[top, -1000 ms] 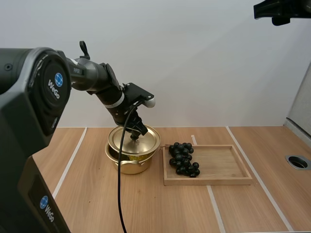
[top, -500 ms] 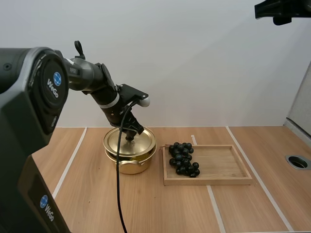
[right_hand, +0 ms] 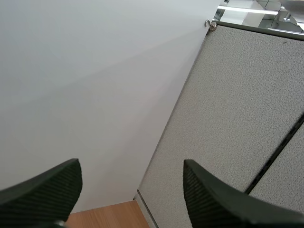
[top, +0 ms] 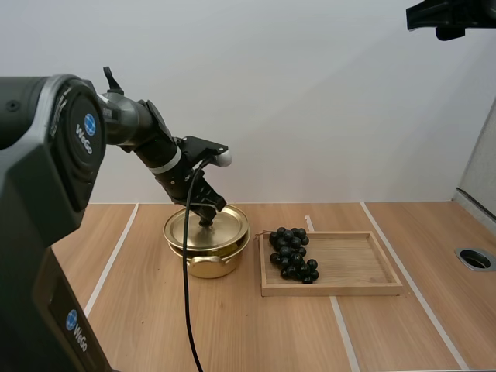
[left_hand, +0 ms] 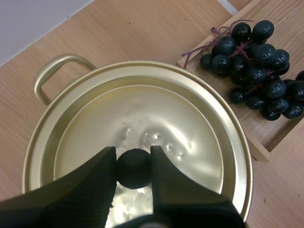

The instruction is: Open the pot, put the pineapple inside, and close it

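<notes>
A gold pot (top: pixel 208 265) stands left of the tray, its gold lid (top: pixel 206 230) held just above its rim. My left gripper (top: pixel 208 219) reaches down from the back left and is shut on the lid's black knob (left_hand: pixel 134 168); the fingers pinch it from both sides above the lid (left_hand: pixel 161 118). One pot handle (left_hand: pixel 57 66) sticks out beyond the rim. A bunch of dark grapes (top: pixel 292 253) lies at the left end of the wooden tray (top: pixel 356 265), beside the pot's rim (left_hand: pixel 254 66). My right gripper (right_hand: pixel 130 166) is open, held high and facing a wall.
The wooden tray (left_hand: pixel 266 142) sits close to the pot's right side. White tape lines (top: pixel 112 260) cross the table. A round metal grommet (top: pixel 474 259) is set in the table at the far right. My right arm (top: pixel 449 15) hangs high at the top right.
The lid, held by my left gripper, was tilted and shifted right over the pot; it has moved left and down and is now just above the rim.
</notes>
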